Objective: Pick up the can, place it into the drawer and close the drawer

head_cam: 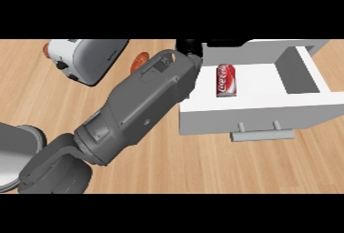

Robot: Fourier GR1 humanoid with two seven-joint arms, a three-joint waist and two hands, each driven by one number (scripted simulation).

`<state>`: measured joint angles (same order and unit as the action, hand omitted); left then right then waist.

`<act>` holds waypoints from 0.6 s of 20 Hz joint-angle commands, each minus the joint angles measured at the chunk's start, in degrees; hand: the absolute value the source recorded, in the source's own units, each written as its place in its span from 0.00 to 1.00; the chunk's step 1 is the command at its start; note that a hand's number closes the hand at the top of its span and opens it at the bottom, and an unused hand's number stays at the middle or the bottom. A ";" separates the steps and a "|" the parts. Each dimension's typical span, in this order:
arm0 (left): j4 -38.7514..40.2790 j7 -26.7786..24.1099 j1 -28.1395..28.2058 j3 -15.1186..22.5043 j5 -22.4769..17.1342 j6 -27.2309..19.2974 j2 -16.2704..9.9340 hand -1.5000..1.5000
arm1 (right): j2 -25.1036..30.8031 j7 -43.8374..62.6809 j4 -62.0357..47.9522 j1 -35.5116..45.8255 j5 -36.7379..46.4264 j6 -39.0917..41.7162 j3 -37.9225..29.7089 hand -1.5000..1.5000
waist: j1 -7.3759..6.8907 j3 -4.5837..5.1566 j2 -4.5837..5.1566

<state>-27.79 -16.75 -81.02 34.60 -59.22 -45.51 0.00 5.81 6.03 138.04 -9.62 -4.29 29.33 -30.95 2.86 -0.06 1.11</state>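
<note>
A red cola can point(225, 80) lies on its side inside the open white drawer point(304, 68), near the drawer's left wall. The drawer's front panel faces me, with a grey handle point(262, 135) below it. My left forearm point(138, 109) reaches diagonally from the lower left up to the drawer's far left corner. Only a small black part of my left hand point(191, 45) shows there at the picture's top, beyond the can and apart from it. My right hand does not appear.
A white and grey toaster point(84, 57) stands at the upper left. Beside it an orange round thing point(139, 61) peeks out from behind my forearm. A grey rounded object point(15, 152) sits at the lower left edge. Bare wooden counter point(222, 168) lies in front of the drawer.
</note>
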 commanded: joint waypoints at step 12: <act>-0.38 4.15 -2.19 -1.99 -1.08 0.51 -0.52 0.00 | -0.55 -6.12 -15.33 16.48 43.77 -11.57 24.90 0.00 | -3.72 0.06 -0.60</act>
<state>-28.51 -14.12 -82.51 33.87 -60.47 -45.62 -0.29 5.79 1.85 128.51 2.56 29.57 22.15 -11.87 -0.06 -0.01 0.67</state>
